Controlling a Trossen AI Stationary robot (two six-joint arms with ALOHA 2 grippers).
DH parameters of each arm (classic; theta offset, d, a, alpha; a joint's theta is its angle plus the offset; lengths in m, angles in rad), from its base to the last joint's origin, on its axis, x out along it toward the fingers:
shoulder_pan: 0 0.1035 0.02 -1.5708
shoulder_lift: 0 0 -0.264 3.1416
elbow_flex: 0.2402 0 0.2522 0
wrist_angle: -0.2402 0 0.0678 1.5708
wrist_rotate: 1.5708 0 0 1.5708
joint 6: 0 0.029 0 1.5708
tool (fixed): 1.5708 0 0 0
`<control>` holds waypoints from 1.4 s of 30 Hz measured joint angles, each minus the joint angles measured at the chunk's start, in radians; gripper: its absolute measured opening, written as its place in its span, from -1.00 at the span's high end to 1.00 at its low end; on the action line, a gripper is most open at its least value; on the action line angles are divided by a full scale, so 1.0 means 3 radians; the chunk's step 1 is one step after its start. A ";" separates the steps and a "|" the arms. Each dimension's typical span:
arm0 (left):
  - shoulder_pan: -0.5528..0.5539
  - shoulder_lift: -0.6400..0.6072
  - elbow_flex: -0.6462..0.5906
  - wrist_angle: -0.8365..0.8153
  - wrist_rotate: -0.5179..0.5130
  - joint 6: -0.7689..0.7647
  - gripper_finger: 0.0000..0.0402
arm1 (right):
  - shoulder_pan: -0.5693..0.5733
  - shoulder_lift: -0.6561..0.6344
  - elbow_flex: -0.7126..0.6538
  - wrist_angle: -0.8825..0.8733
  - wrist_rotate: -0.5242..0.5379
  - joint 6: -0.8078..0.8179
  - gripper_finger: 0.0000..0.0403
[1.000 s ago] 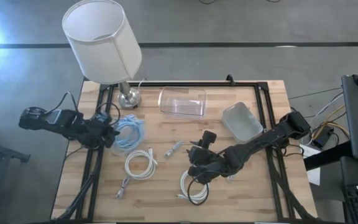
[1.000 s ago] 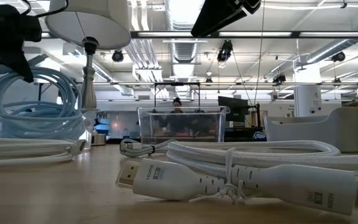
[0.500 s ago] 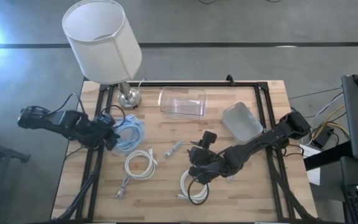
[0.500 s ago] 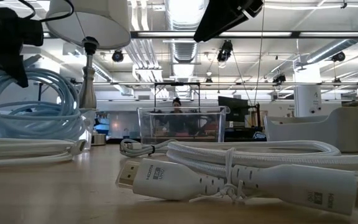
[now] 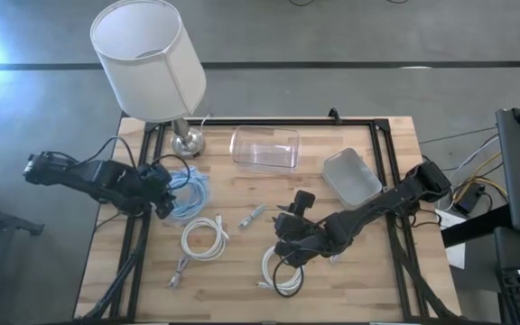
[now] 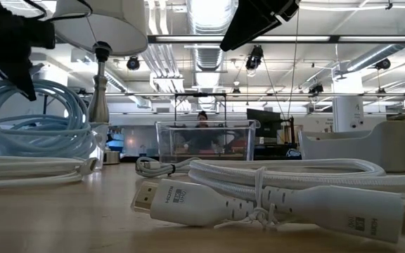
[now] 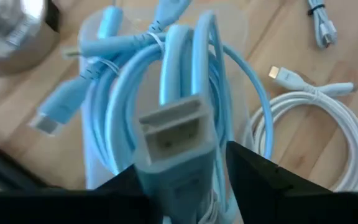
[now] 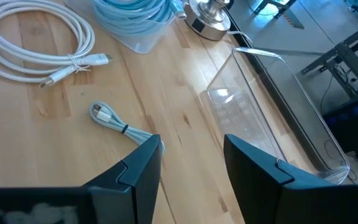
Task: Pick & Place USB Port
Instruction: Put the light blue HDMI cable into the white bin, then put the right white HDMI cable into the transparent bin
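Note:
A light blue cable point(image 5: 188, 192) lies coiled in a shallow clear tub near the lamp base; it also shows in the low view point(image 6: 37, 123). My left gripper point(image 5: 162, 195) point(image 7: 180, 160) is over the coil's left side, opening around the cable's flat plug. My right gripper point(image 5: 287, 242) point(image 8: 192, 146) hangs open above the table's middle. Below it lie a small bundled grey cable point(image 8: 120, 126) and a white coil point(image 5: 283, 271). It touches nothing. My left gripper has the light blue cable's flat plug point(image 7: 176, 134) between its two opening fingers, which lie along the plug's sides. The plug's open end points toward the wrist camera. It sits above the coil, and the rest of the cable lies slack in the tub.
A lamp point(image 5: 149, 56) stands at the far left corner, its base point(image 5: 188, 141) just beyond the blue coil. A clear box point(image 5: 264, 149) and a pale tub point(image 5: 350, 176) sit on the far half. Another white coil point(image 5: 204, 239) and a short cable point(image 5: 177, 271) lie nearer.
My left gripper has opened partway, still over the blue coil. In the low view the coil's loops have shifted and settled a little flatter. My right arm has stayed where it was.

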 joint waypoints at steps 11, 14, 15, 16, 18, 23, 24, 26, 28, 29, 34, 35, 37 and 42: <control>0.0000 0.0056 0.0728 -0.0510 -0.0723 0.0088 0.16 | 0.0000 0.0000 -0.0001 0.0001 0.0000 -0.0011 0.15; 0.0000 0.0046 0.0766 -0.0309 -0.0767 0.0235 0.16 | 0.0000 0.0000 -0.0001 0.0002 0.0000 -0.0008 0.15; 0.0000 0.0054 0.0756 -0.0205 -0.0764 0.0297 0.16 | 0.0000 -0.0001 -0.0001 0.0004 -0.0004 -0.0003 0.15; 0.0000 0.0065 0.0734 -0.0087 -0.0757 0.0359 0.16 | -0.0001 0.0000 -0.0001 0.0006 -0.0022 0.0000 0.15; 0.0000 0.0079 0.0659 0.0163 -0.0718 0.0501 0.16 | -0.0006 -0.0001 -0.0008 0.0014 -0.0105 0.0001 0.15; -0.0001 0.0177 0.0429 0.0840 -0.0525 0.0837 0.16 | -0.0014 0.0000 -0.0030 0.0047 -0.0445 0.0014 0.15; -0.0001 0.0205 0.0382 0.0969 -0.0478 0.0888 0.16 | -0.0014 -0.0001 -0.0035 0.0052 -0.0519 0.0029 0.15; -0.0001 0.0256 0.0289 0.1200 -0.0393 0.0975 0.17 | -0.0014 0.0000 -0.0053 0.0078 -0.0687 0.0061 0.15; -0.0001 0.0310 0.0195 0.1395 -0.0336 0.1038 0.17 | -0.0014 0.0000 -0.0068 0.0115 -0.0892 0.0091 0.15; -0.0001 0.0332 0.0148 0.1485 -0.0321 0.1066 0.17 | -0.0014 -0.0001 -0.0075 0.0117 -0.0990 0.0110 0.15; -0.0001 0.0463 -0.0019 0.1747 -0.0251 0.1090 0.17 | -0.0014 -0.0001 -0.0161 0.0137 -0.1317 0.0309 0.15; -0.0001 0.0490 -0.0051 0.1790 -0.0252 0.1090 0.17 | -0.0014 -0.0001 -0.0190 0.0141 -0.1360 0.0352 0.15; 0.0000 0.0548 -0.0127 0.1798 -0.0247 0.1088 0.17 | -0.0014 -0.0001 -0.0266 0.0189 -0.1465 0.0454 0.15; -0.0001 0.0639 -0.0163 0.1869 -0.0243 0.1085 0.17 | -0.0013 -0.0001 -0.0483 0.0312 -0.1699 0.0649 0.15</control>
